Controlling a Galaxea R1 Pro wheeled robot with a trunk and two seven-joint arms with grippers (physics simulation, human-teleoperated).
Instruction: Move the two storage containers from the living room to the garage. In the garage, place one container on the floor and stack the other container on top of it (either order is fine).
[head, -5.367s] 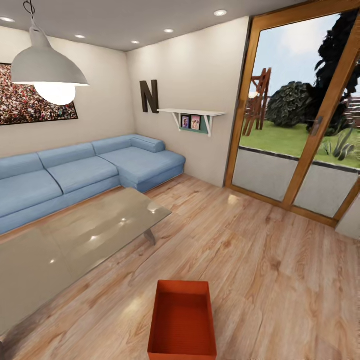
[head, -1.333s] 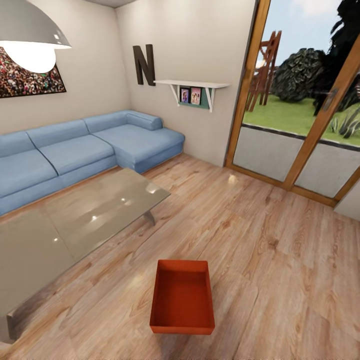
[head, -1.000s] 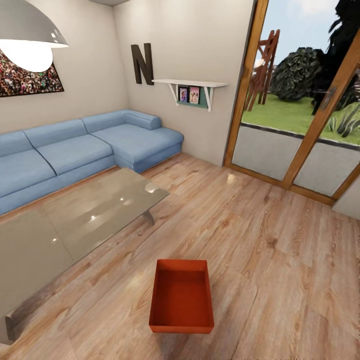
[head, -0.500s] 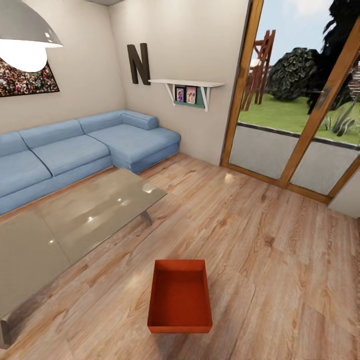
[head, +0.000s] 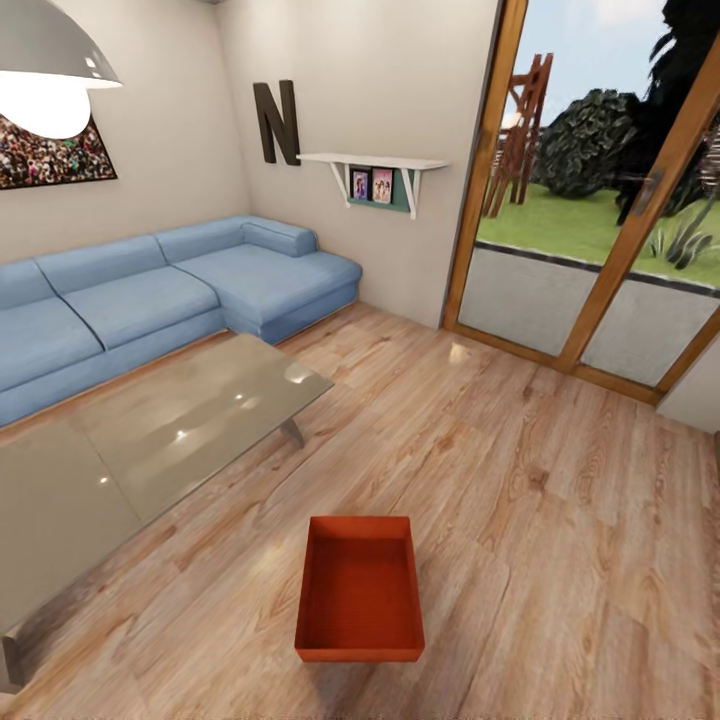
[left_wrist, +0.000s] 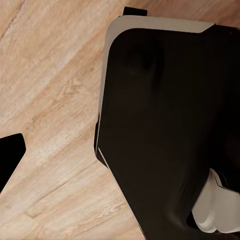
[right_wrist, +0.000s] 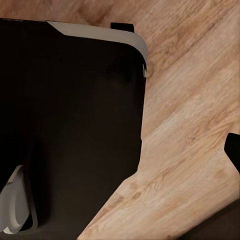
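Observation:
One orange-red open-top storage container sits empty on the light wood plank floor of the living room, low in the middle of the head view, its long side pointing away from me. A dark fingertip of my left gripper shows at the frame's edge in the left wrist view, over bare planks. In the right wrist view, a dark fingertip of my right gripper sits likewise at the edge. Nothing lies between the fingers of either gripper.
A low glass coffee table stands left of the container, with the blue corner sofa behind it. Wood-framed glass doors fill the right wall. A pendant lamp hangs at upper left. My black base looms in both wrist views.
The whole head picture has shifted: the camera moved, so the container now appears higher and fully in frame. The container itself has not moved on the floor.

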